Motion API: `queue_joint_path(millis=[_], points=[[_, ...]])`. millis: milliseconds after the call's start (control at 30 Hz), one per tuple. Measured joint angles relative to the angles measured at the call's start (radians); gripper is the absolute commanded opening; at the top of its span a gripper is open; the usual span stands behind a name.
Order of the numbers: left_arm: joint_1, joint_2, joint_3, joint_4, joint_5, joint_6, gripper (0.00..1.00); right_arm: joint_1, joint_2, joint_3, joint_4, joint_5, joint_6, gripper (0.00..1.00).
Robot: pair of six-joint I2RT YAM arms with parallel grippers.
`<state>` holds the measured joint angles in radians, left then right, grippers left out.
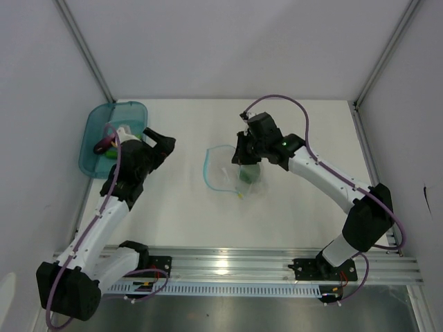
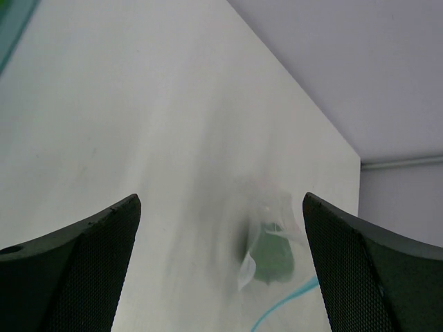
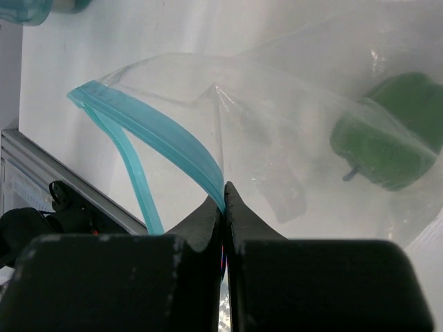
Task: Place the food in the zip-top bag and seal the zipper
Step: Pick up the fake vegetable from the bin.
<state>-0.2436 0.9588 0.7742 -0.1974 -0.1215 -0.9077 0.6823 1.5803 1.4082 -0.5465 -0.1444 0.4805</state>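
Note:
The clear zip-top bag (image 1: 225,173) lies mid-table, its mouth held up. My right gripper (image 3: 223,197) is shut on the light blue zipper (image 3: 159,128) strip at the rim and, from above, sits over the bag's far edge (image 1: 243,153). A green pepper (image 3: 387,138) lies inside the bag (image 3: 277,111). My left gripper (image 2: 221,200) is open and empty. It hovers beside the tub, pointing toward the bag (image 2: 273,256), which looks blurred in the left wrist view. More food, including a purple eggplant (image 1: 104,145), lies in the teal tub (image 1: 97,124).
The rigid teal tub stands at the far left, close to the left wall. Aluminium frame posts rise at the back corners. A metal rail (image 1: 228,266) runs along the near edge by the arm bases.

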Motion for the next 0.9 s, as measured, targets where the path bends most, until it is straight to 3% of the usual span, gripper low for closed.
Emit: queue_joint_path(millis=[167, 333, 600, 767, 900], points=[[0.107, 0.009, -0.038, 0.076, -0.050, 0.024, 1.00, -0.003, -0.003, -0.019, 0.011, -0.006, -0.019, 0.00], [0.300, 0.103, -0.044, 0.225, 0.044, 0.070, 0.99, -0.006, -0.013, -0.053, 0.032, -0.027, -0.030, 0.00], [0.524, 0.454, 0.019, 0.388, 0.260, 0.138, 0.93, -0.006, -0.013, -0.070, 0.050, -0.049, -0.053, 0.00], [0.611, 0.674, 0.126, 0.466, 0.418, 0.149, 0.83, -0.008, -0.023, -0.103, 0.079, -0.056, -0.064, 0.00], [0.653, 0.794, 0.229, 0.439, 0.497, 0.159, 0.83, -0.010, -0.034, -0.133, 0.089, -0.057, -0.069, 0.00]])
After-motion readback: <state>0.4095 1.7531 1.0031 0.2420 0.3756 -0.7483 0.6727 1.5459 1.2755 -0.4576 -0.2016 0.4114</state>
